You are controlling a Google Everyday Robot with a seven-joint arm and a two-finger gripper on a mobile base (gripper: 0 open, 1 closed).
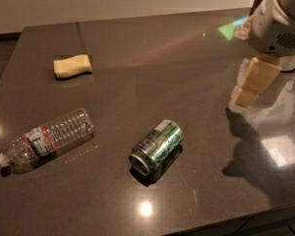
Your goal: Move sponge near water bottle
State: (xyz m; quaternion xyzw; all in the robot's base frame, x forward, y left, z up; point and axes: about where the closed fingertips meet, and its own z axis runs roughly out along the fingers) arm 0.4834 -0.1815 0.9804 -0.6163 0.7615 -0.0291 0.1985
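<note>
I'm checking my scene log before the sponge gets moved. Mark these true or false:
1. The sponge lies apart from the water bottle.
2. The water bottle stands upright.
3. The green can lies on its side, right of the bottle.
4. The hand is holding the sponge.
1. True. The sponge lies at the far left of the table, with bare tabletop between it and the water bottle.
2. False. The bottle lies on its side, with its cap pointing left.
3. True. The green can lies tipped over to the bottle's right.
4. False. The hand is at the table's right side, far from the sponge.
</note>
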